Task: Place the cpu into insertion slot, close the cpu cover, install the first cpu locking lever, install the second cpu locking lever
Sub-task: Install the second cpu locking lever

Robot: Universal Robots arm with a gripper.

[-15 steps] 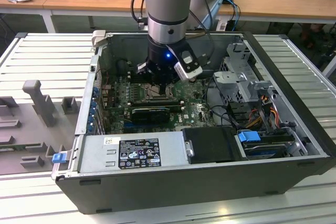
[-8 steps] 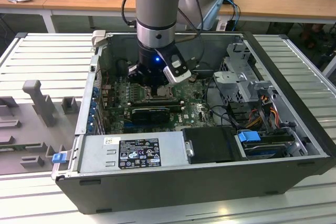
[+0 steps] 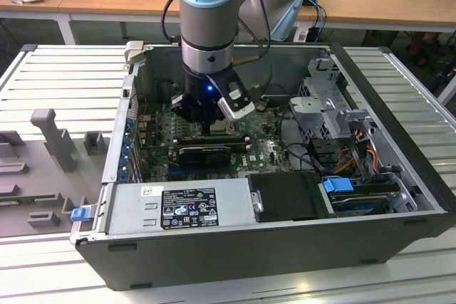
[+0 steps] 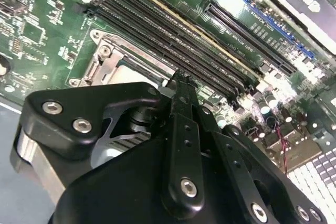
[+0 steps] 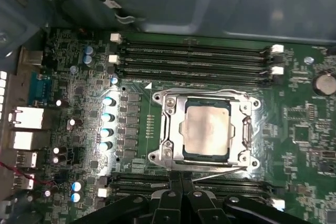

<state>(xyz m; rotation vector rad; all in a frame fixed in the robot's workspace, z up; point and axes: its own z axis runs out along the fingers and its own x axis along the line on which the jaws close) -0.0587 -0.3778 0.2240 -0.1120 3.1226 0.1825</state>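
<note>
The arm points straight down into the open computer case point(image 3: 399, 247). Its gripper point(image 5: 181, 181) hangs low over the green motherboard point(image 5: 304, 129), fingers pressed together with nothing between them. Its tips are at the edge of the insertion slot point(image 5: 164, 129). The cpu point(image 5: 206, 129) lies flat in the slot, with the cpu cover point(image 5: 242, 124) down around it.

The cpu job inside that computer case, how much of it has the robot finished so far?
In the first wrist view the cpu already sits in the insertion slot, and the cpu cover looks closed flat around it. In hand: the gripper is down at the socket's edge, beside a thin metal lever. I cannot tell whether either locking lever is latched, so the levers seem to be what remains.
</note>
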